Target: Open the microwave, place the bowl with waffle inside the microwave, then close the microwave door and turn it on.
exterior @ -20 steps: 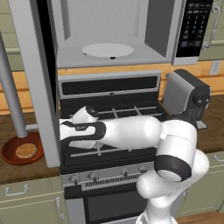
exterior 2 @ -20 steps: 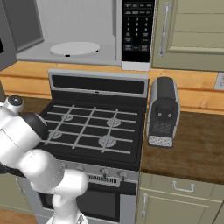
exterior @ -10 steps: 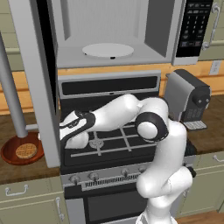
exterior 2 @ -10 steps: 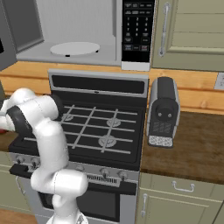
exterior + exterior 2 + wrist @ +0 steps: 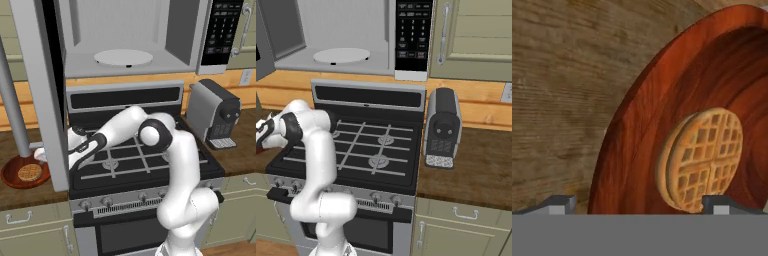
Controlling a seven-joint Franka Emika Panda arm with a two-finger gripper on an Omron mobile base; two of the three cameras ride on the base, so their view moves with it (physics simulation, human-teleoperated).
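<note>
Hand view: jaws wide, just above the bowl (image 5: 637,150) holding the waffle (image 5: 699,160) on the wooden counter (image 5: 562,100).

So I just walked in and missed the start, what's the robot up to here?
The microwave already stands open, its door swung out to the left and the turntable bare. The arm is reaching down to the left of the stove, with its open gripper close over the rim of the bowl on the counter. The waffle lies in the bowl. Nothing is gripped yet, so the bowl has yet to be lifted and put in.
</note>
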